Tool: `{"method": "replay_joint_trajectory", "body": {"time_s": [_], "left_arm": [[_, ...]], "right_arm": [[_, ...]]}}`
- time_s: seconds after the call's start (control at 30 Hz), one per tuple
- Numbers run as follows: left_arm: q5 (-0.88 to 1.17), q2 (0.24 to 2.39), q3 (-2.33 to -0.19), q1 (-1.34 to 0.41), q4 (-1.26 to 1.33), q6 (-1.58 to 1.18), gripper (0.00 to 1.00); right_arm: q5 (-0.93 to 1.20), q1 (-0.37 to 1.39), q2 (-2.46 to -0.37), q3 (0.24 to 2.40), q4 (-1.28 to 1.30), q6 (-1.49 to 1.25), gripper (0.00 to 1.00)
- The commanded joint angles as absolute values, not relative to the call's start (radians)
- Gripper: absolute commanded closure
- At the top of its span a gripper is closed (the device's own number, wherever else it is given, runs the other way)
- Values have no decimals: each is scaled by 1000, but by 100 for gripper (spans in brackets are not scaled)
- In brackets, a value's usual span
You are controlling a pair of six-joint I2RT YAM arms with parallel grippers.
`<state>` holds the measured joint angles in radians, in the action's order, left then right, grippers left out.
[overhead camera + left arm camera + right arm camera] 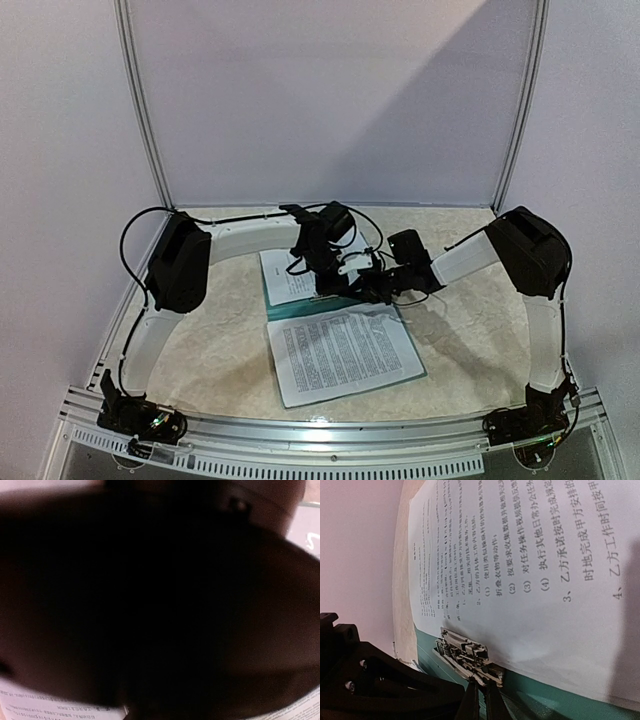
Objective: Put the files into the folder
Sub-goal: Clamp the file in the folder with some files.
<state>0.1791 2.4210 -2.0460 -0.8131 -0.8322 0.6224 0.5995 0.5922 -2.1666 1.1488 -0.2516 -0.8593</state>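
Observation:
The teal folder (292, 309) lies open mid-table with a printed white sheet (345, 355) on its near half and another sheet (283, 275) on its far half. In the right wrist view the files (530, 575) lie on the folder (550, 695) beside the silver clip (465, 652). My right gripper (481, 681) has its fingers pinched on the clip's near end; in the top view it (372, 288) sits at the folder's spine. My left gripper (322, 268) is low over the far sheet right beside it. The left wrist view is almost black, with only a strip of printed paper (50, 707).
The left arm's black body (375, 680) crowds the right gripper closely. The marbled tabletop (470, 330) is bounded by white walls and a metal rail (330, 430) at the near edge.

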Motion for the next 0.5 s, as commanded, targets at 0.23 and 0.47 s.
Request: {"method": "replay_joint_trajectory", "body": {"time_s": [0.23, 0.47], "left_arm": [[318, 2378, -1987, -707, -834, 508, 86], [343, 2462, -2043, -710, -884, 506, 87]], "right_arm": [[453, 587, -2300, 1069, 36, -864, 100], [457, 586, -2306, 1086, 38, -868, 100]]}}
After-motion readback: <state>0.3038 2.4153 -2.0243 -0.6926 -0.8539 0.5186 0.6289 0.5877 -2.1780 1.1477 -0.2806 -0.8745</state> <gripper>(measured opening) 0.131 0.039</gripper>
